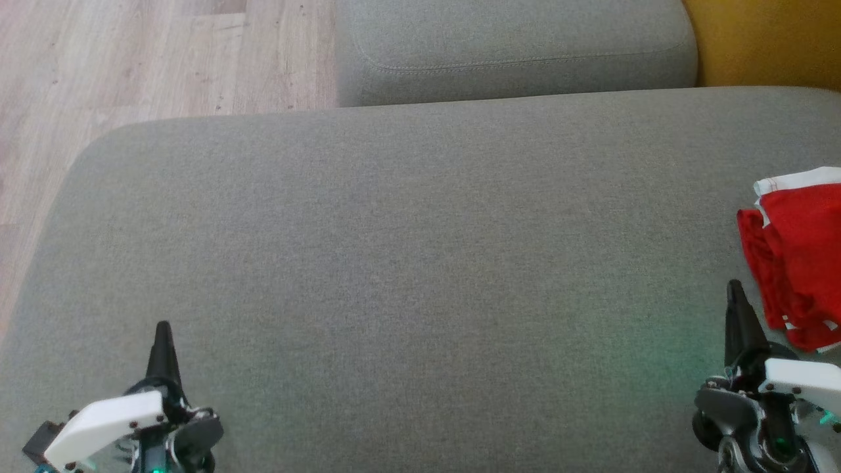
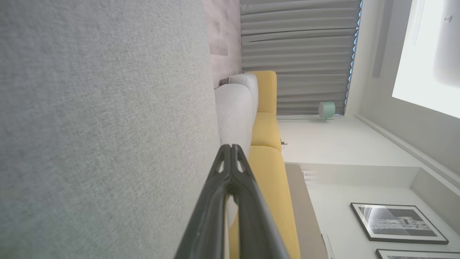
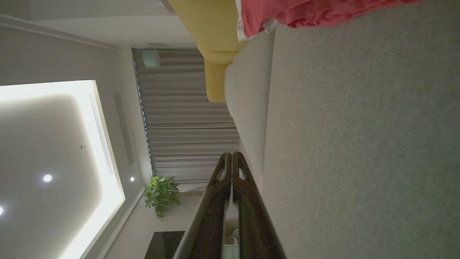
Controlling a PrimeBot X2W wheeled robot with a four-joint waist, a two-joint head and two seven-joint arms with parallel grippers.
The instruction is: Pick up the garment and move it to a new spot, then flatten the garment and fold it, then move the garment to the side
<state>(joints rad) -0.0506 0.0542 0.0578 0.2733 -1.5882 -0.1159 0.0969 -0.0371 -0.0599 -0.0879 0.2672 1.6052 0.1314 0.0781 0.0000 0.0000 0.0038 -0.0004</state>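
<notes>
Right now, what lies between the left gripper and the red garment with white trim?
In the head view, a bare stretch of the grey fabric cushion, then the shut right gripper, close beside the red white-trimmed garment.

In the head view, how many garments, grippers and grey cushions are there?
Garment: 1
Grippers: 2 (left gripper, right gripper)
Grey cushions: 2 (near cushion, far cushion)
Total: 5
</notes>
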